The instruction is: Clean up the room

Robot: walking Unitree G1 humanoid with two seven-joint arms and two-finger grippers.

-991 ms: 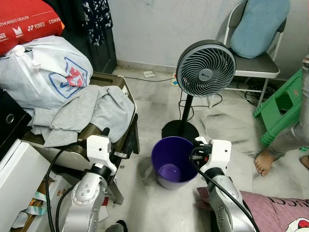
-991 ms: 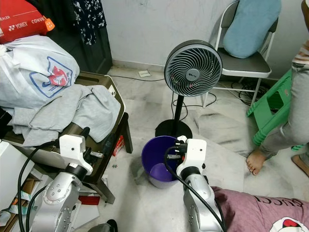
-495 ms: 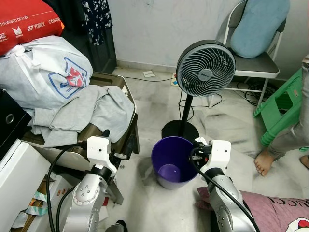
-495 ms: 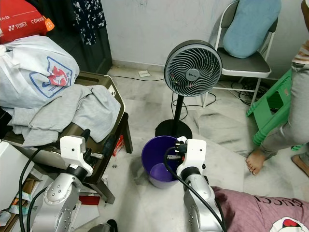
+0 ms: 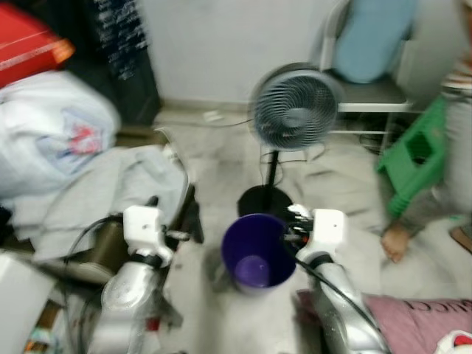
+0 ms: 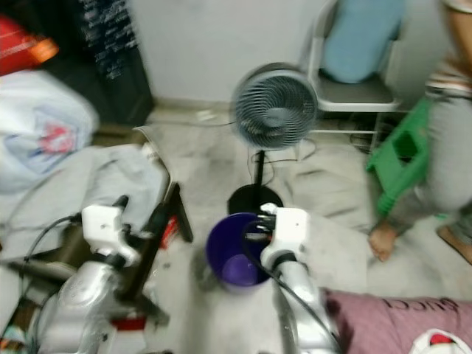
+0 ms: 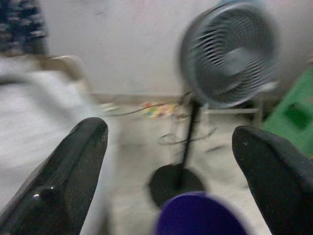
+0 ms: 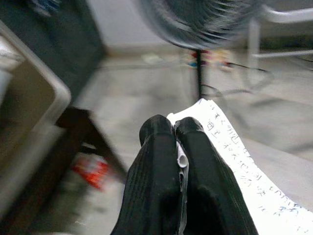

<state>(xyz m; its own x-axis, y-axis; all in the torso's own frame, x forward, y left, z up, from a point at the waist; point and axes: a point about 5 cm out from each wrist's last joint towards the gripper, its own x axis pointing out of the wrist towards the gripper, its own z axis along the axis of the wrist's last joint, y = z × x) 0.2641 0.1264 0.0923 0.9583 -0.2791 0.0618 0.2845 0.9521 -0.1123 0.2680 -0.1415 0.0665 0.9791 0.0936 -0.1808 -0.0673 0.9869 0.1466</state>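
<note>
A purple bin (image 5: pixel 257 253) stands on the pale floor (image 5: pixel 221 169) just in front of the black round base of a grey standing fan (image 5: pixel 295 110); its inside looks bare apart from a lighter patch at the bottom, though blur hides any small contents. The right end effector (image 8: pixel 175 128) is held at the bin's right rim, its two black fingers pressed together on a white sheet of paper (image 8: pixel 234 161) with handwriting, which sticks out past the fingertips. The left end effector (image 7: pixel 171 147) hovers with its fingers spread wide and nothing between them, beside the table on the robot's left that carries a grey garment (image 5: pixel 110 184) and a white plastic bag (image 5: pixel 55 140) with a red and blue print. Behind the fan a folding chair (image 5: pixel 361 92) holds a light blue cushion (image 5: pixel 372 37). A green stool (image 5: pixel 417 158) stands at the right, next to a person's leg and bare foot (image 5: pixel 394 240). A pink cloth (image 5: pixel 420 324) lies at the lower right.
</note>
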